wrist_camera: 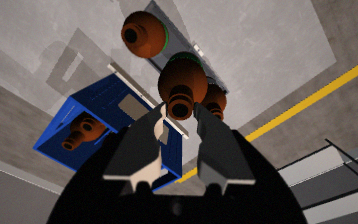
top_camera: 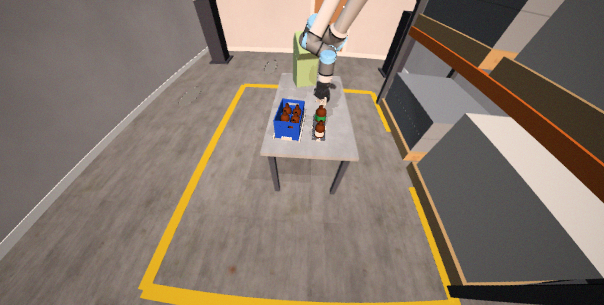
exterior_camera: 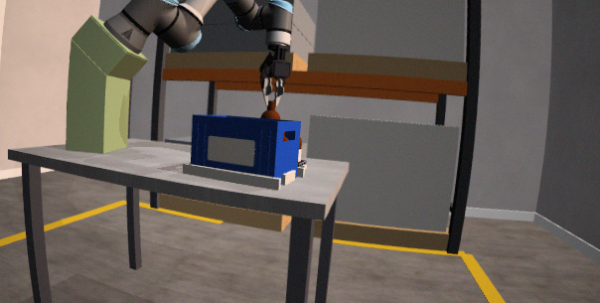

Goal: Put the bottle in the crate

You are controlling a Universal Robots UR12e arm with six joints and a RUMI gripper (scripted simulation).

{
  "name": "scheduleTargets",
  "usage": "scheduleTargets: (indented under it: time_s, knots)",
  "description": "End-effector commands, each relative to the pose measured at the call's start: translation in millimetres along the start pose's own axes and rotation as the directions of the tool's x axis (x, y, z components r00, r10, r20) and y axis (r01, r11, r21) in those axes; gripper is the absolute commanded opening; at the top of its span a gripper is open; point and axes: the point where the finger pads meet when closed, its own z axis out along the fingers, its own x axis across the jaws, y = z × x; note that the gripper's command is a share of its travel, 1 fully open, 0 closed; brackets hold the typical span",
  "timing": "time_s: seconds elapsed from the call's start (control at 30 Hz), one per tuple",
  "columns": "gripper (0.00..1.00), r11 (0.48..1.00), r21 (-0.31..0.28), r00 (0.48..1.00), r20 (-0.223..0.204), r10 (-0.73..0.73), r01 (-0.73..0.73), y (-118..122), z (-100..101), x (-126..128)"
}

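Gripper [top_camera: 321, 103] [exterior_camera: 272, 104] [wrist_camera: 180, 103] grips bottle [top_camera: 321, 112] [exterior_camera: 271, 114] [wrist_camera: 182, 82] by neck, bottle hanging below. Tray [top_camera: 313, 137] [exterior_camera: 303, 163] [wrist_camera: 177, 37] with other bottles [top_camera: 320, 130] [exterior_camera: 300, 145] [wrist_camera: 145, 35] underneath; crate [top_camera: 288, 131] [exterior_camera: 233, 126] [wrist_camera: 97, 92] lower, to one side.
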Motion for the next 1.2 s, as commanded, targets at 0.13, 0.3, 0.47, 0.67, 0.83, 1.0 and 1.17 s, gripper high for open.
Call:
scheduleTargets:
  time_s: [0.13,0.3,0.47,0.67,0.83,1.0,1.17]
  knots:
    - [0.0,1.0,-0.001,1.0,-0.001,0.0,0.0,0,-1,-1]
    - [0.0,1.0,-0.001,1.0,-0.001,0.0,0.0,0,-1,-1]
    - [0.0,1.0,-0.001,1.0,-0.001,0.0,0.0,0,-1,-1]
    - [0.0,1.0,-0.001,1.0,-0.001,0.0,0.0,0,-2,-1]
    - [0.0,1.0,-0.001,1.0,-0.001,0.0,0.0,0,-5,-1]
    - [0.0,1.0,-0.001,1.0,-0.001,0.0,0.0,0,-8,-1]
    - [0.0,1.0,-0.001,1.0,-0.001,0.0,0.0,0,-14,-1]
